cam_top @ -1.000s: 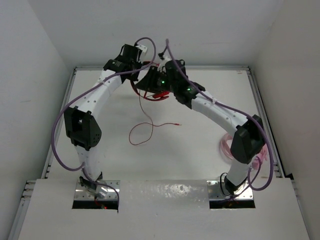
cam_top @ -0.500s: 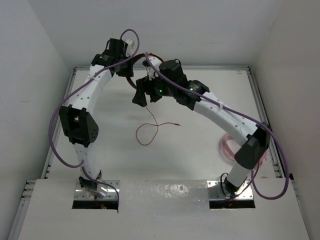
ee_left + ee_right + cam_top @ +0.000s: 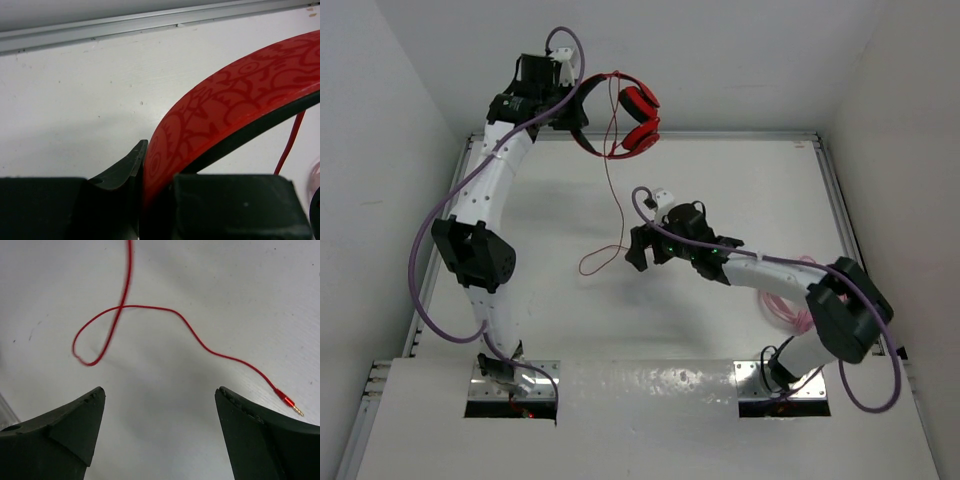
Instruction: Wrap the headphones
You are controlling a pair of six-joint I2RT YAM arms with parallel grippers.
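The red headphones [image 3: 642,102] hang in the air at the back left. My left gripper [image 3: 572,108] is shut on their headband. In the left wrist view the patterned red band with its black inner side [image 3: 225,100] is clamped between the fingers of the left gripper [image 3: 157,175]. The thin red cable [image 3: 612,195] drops from the ear cups to the table and ends in a loop [image 3: 592,265]. My right gripper [image 3: 638,250] hovers low over the table beside that loop, open and empty. Its wrist view shows the cable [image 3: 150,310] and the plug [image 3: 292,406] ahead of the right gripper [image 3: 160,392].
Pale pink headphones with a coiled pink cable [image 3: 783,300] lie at the right, partly under my right arm. White walls enclose the table; a metal rail [image 3: 740,135] runs along its far edge.
The right gripper opened, let go of the headphones and swung down toward the table's middle. The left arm raised the headphones up and back, so the cable now hangs from them.
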